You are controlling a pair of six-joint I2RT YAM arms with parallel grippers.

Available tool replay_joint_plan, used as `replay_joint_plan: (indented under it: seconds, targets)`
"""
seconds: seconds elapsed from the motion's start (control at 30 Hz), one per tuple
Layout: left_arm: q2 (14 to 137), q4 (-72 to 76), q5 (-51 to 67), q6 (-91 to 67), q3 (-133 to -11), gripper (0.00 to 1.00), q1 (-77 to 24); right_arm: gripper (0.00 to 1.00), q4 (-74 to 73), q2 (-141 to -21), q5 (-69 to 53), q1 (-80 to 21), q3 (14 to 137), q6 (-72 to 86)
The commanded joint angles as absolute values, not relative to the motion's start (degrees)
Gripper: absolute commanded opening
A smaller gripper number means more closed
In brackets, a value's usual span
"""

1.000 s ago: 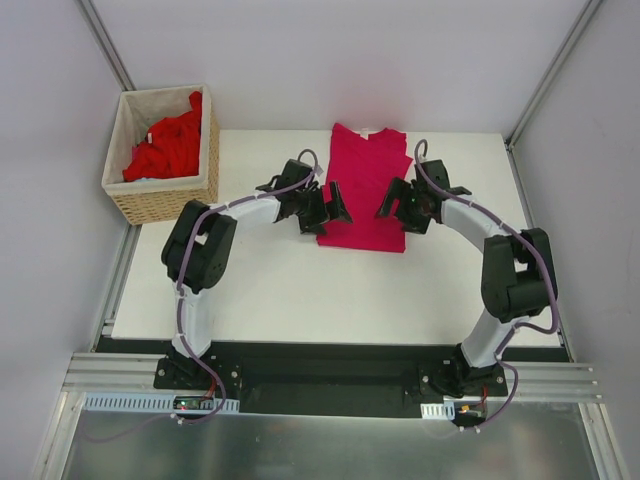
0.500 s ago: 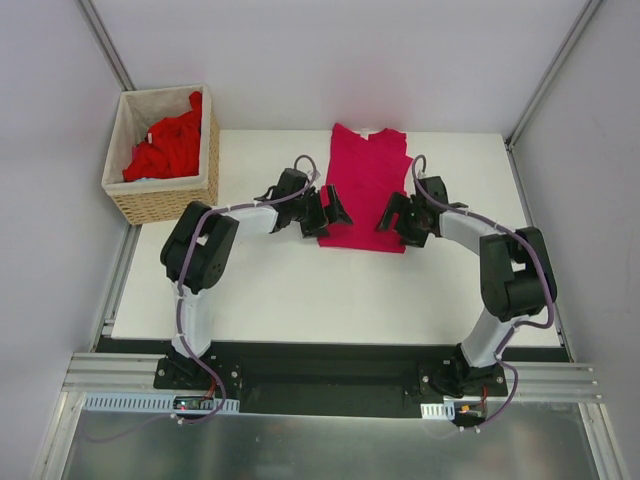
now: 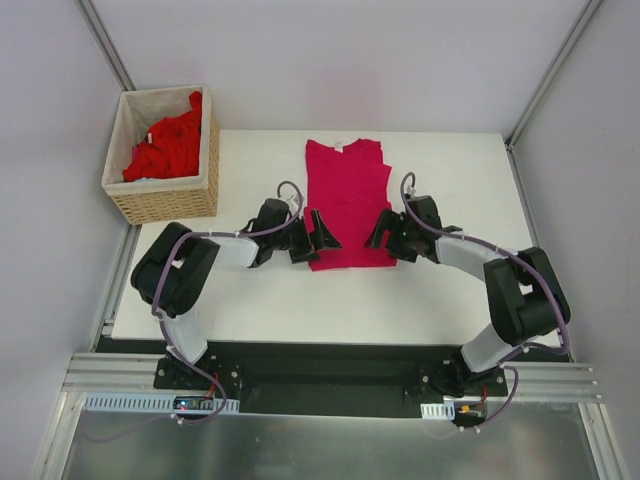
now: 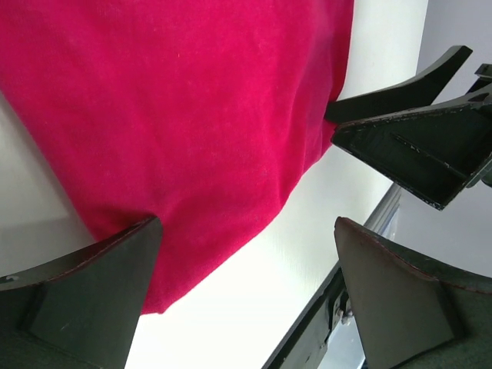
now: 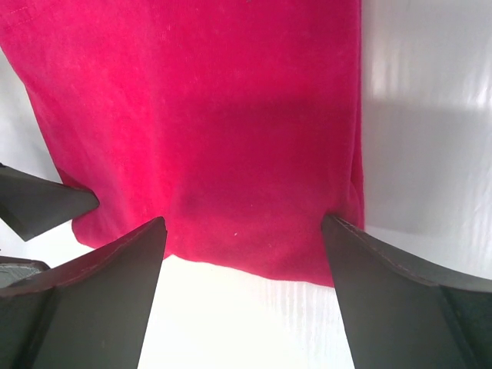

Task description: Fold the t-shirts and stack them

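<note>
Wicker basket (image 3: 165,207) at the far left holds a heap of brighter red t-shirts (image 3: 165,148). The left gripper (image 3: 318,238) sits low at the near left corner of the magenta t-shirt (image 3: 345,195), jaws spread wide with nothing clasped; that shirt lies flat mid-table (image 3: 260,300), its neck at the far end. At its near right corner the right gripper (image 3: 383,232) gapes almost as wide, likewise empty.

In the top view, the left gripper (image 3: 316,238) and right gripper (image 3: 384,231) hide bits of the lower side edges of the magenta t-shirt (image 3: 346,200). Both wrist views crop its upper part. The red shirts (image 3: 165,146) in the wicker basket (image 3: 165,205), upper left, cannot be counted.
</note>
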State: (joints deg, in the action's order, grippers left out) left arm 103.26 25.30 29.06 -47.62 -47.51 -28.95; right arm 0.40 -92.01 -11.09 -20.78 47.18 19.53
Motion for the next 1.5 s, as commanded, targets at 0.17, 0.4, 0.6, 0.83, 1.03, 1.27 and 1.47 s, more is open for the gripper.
replay_joint_plan:
  seconds: [0.17,0.4,0.6,0.83,1.03,1.27,1.47]
  targets:
    - [96.69,20.13,24.61,-48.25,-34.11,0.99,-32.96,0.87,-6.85,-82.28,-5.63,-28.47,33.33,23.99]
    - [88.08,19.25,22.33,-49.57,-27.96,0.99,-36.55,0.87,-9.58,-70.77,-3.34,-30.32,25.59,25.93]
    - [79.03,15.22,18.11,-51.50,-23.21,0.99,-40.34,0.87,-13.53,-62.85,-2.03,-32.34,22.06,28.12]
    - [70.93,12.48,15.56,-53.17,-18.99,0.99,-42.54,0.87,-18.18,-54.76,1.65,-35.50,19.07,30.94]
    - [70.05,12.04,15.73,-52.04,-21.35,0.99,-43.42,0.87,-22.06,-53.96,5.09,-36.65,25.55,28.66]
    - [65.48,6.51,17.13,-50.89,-26.54,0.99,-43.94,0.88,-30.04,-52.74,8.09,-36.74,35.84,21.98]
    - [63.90,4.66,17.41,-54.66,-26.90,0.99,-48.15,0.88,-34.53,-48.35,8.52,-36.74,37.35,20.83]
